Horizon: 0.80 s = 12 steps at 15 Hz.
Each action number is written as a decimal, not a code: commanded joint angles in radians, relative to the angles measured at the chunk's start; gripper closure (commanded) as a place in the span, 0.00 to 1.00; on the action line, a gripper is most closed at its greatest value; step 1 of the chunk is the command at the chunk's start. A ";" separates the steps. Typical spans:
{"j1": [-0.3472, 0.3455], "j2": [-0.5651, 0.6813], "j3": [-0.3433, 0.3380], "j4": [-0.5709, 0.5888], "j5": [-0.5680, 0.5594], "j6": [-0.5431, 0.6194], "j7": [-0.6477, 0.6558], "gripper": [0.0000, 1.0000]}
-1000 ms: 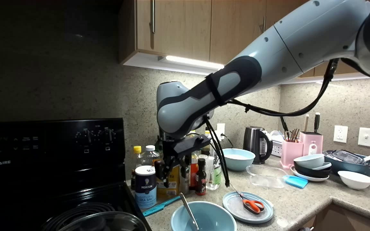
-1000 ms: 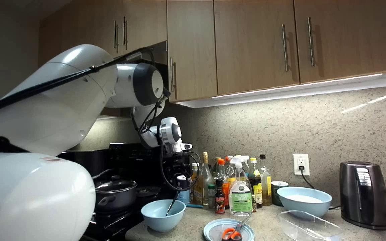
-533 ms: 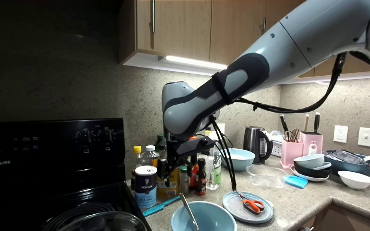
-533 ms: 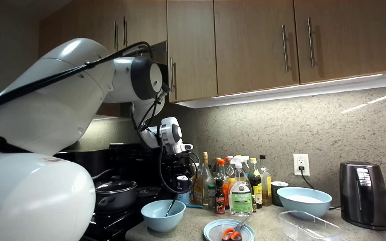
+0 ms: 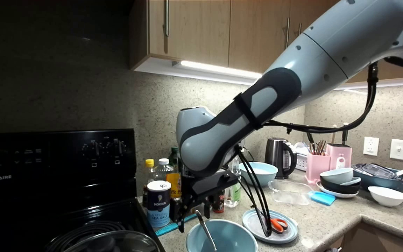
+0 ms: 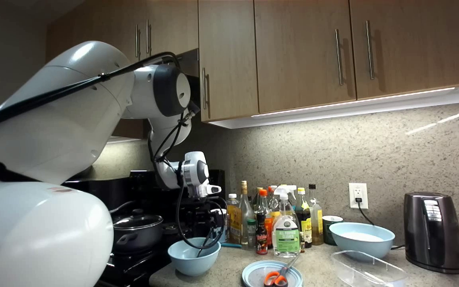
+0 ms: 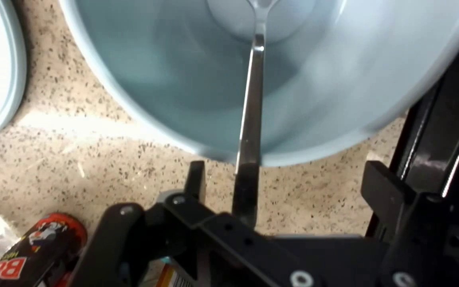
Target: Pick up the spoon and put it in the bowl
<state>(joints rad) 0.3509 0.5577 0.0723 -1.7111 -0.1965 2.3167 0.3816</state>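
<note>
Clearly, the fingers (image 7: 385, 195) are spread wide apart, and the spoon (image 7: 252, 99) shows between them in the wrist view, nearer to one finger than to the other. The speckled tabletop (image 7: 313, 191) is visible on both sides of its handle, with neither finger seen against it; the handle's top end is partly hidden by the black linkage (image 7: 237, 235) behind the fingers, so contact there cannot be told. The spoon's lower part is inside the light blue bowl (image 7: 153, 79), just past the fingertips, and its handle leans out over the rim on the side toward them. Next to the fingers in an exterior view stands a salt canister (image 5: 158, 206), with a turquoise utensil (image 5: 168, 229) partly hidden behind them. Farther off, on the side of the finger nearer the spoon, lies a plate (image 5: 285, 238) bearing orange-handled scissors (image 5: 277, 225); the black stove (image 7: 432, 151) is beyond the other finger.
</note>
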 commanded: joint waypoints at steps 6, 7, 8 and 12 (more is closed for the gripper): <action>0.007 -0.032 -0.013 -0.097 0.004 0.081 0.015 0.00; 0.007 -0.033 -0.015 -0.098 0.002 0.091 0.021 0.02; 0.004 -0.033 -0.013 -0.098 0.005 0.102 0.016 0.26; 0.007 -0.030 -0.022 -0.092 0.003 0.124 0.033 0.45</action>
<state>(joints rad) 0.3550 0.5257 0.0580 -1.8033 -0.1955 2.4100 0.3991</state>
